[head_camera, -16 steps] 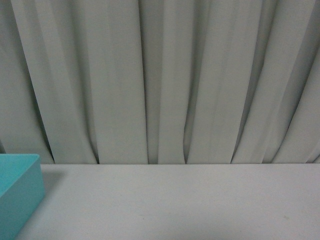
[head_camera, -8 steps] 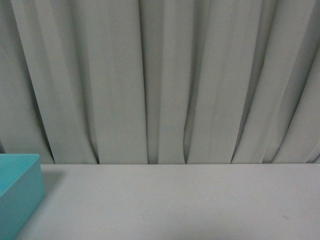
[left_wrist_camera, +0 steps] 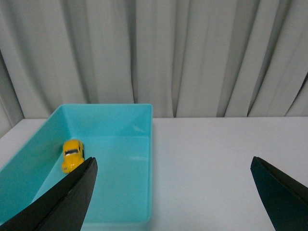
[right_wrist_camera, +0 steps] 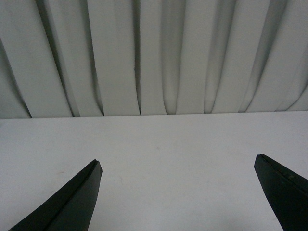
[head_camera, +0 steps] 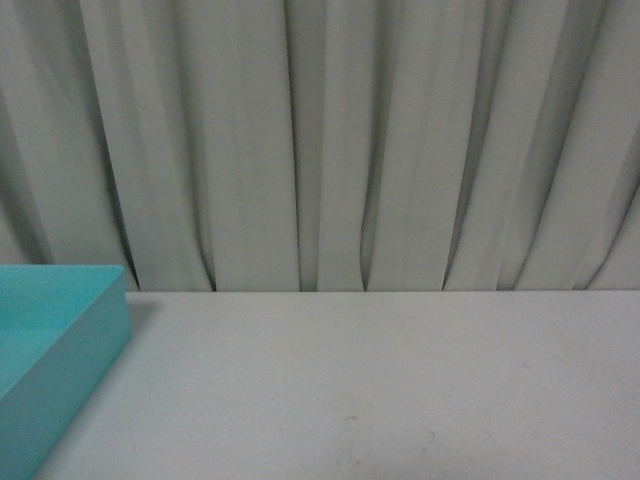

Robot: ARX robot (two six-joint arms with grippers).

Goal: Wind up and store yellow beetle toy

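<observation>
Yellow glossy beetle toy car [left_wrist_camera: 72, 154] already lies inside the turquoise plastic bin [left_wrist_camera: 143, 144], both claws spread apart and empty, so storing looks done.

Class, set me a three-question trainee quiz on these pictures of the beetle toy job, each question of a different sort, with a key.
1. True or false: the yellow beetle toy lies inside the turquoise bin.
2. Multiple choice: the left pincer is A) shut on the toy, B) open and empty, C) out of view.
3. Fill in: behind the white table hangs a grey ____.

Key:
1. True; the left wrist view shows it on the bin floor near one wall.
2. B.
3. curtain.
</observation>
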